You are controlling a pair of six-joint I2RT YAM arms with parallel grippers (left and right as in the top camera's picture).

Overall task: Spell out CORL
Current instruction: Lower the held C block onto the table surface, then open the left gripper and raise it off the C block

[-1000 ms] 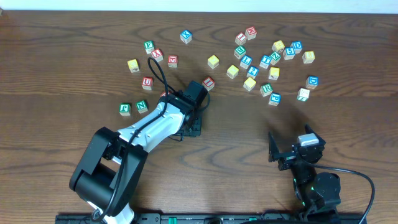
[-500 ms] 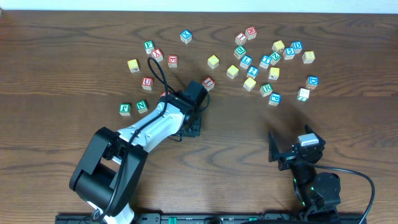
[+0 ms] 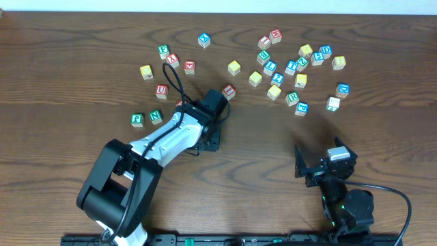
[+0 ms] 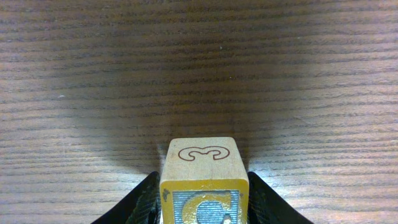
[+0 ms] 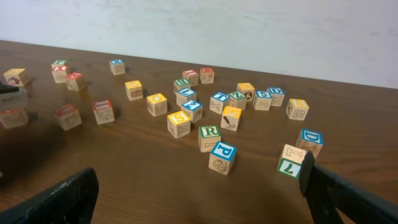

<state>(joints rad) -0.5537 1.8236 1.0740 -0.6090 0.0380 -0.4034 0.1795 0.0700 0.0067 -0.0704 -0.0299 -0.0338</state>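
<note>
Two arms stand at the near edge of one wooden table (image 3: 68,157). The left arm (image 3: 171,137) extends from the near left corner toward the middle of the table. Its end sits just near of a red-framed cube (image 3: 229,90).

Left jaws: the left wrist view shows the C cube (image 4: 202,155) between the two black fingers (image 4: 144,200), one finger at each side face. The cube stands upright. Its yellow-framed "C" face is toward the camera, and a plain wood face with an outlined figure is on one side. It cannot be told whether the fingers press the cube or stand just clear of it. The base of the cube is out of view.

Right jaws: spread wide with nothing between them. They are held well above the near right part of the table and face the far edge.

The green-framed R cube (image 5: 209,133) stands in the right-hand cluster, just beyond a blue-framed P cube (image 5: 222,153). Several yellow-topped cubes (image 5: 157,99) and blue-framed cubes (image 5: 191,107) stand in the same cluster. Most of their letters are too small to read, so the O and L cubes cannot be singled out.

A second, looser group of green, red and yellow cubes (image 3: 161,89) lies to the left of the left arm, toward the far side of the table.
</note>
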